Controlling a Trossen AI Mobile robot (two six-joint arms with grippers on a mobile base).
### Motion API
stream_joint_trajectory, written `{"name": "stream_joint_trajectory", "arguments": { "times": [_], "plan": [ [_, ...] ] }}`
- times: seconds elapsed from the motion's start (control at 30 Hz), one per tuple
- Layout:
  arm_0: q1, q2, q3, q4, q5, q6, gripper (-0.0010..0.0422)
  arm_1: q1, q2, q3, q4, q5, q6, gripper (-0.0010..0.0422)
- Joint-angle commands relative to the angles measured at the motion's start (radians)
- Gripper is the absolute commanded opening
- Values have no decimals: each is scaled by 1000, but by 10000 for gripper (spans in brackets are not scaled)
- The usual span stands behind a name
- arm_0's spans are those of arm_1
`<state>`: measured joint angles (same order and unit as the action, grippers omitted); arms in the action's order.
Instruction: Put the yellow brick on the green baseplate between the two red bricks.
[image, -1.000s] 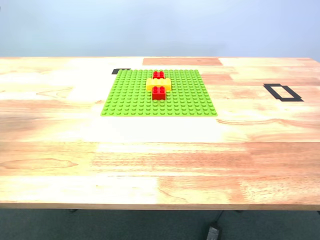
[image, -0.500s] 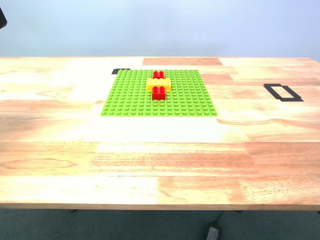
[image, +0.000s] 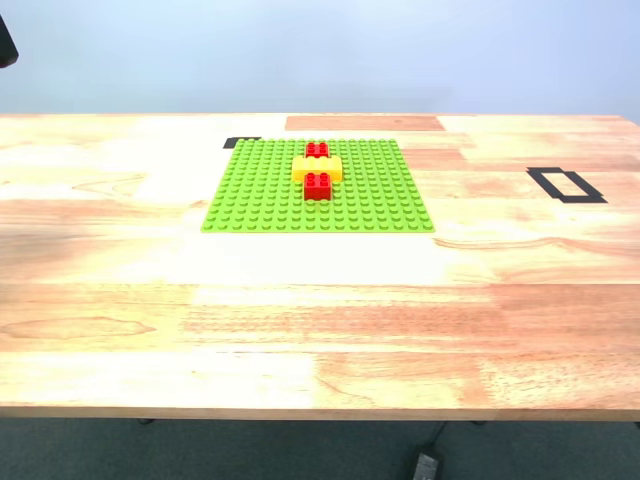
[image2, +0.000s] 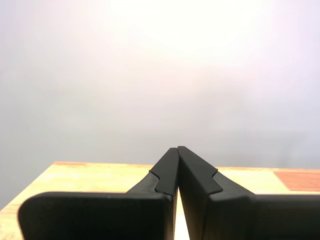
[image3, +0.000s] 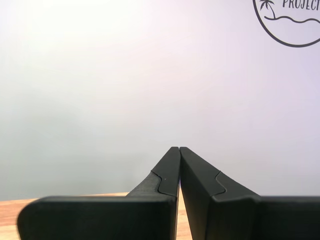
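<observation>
**Brick seated; both pincers clear**

The yellow brick (image: 317, 167) sits on the green baseplate (image: 262, 195) between the two red bricks (image: 318, 185). My first gripper (image2: 177, 148) and my second gripper (image3: 179, 148), pincers closed and empty, point at the wall. Risk, judged: an incompletely pressed brick could lift if the bench (image: 320, 320) is jolted.

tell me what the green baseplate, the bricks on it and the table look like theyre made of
The green baseplate: likely molded plastic, uniform lime colour, regular stud grid. The yellow brick and the two red bricks: probably the same plastic, saturated colour, crisp studded tops. The table: seemingly wood, joined planks with visible grain, smooth, faintly glossy.
</observation>
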<state>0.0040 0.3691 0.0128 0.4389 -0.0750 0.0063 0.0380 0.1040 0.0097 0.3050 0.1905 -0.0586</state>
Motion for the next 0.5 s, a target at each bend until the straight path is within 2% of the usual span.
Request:
{"name": "stream_joint_trajectory", "arguments": {
  "times": [0.03, 0.5],
  "plan": [
    [0, 0, 8, -21, 0, 0, 0, 0, 0, 0, 0, 0, 2, 0],
    [0, 0, 8, -35, 0, 0, 0, 0, 0, 0, 0, 0, 2, 0]
  ]
}}
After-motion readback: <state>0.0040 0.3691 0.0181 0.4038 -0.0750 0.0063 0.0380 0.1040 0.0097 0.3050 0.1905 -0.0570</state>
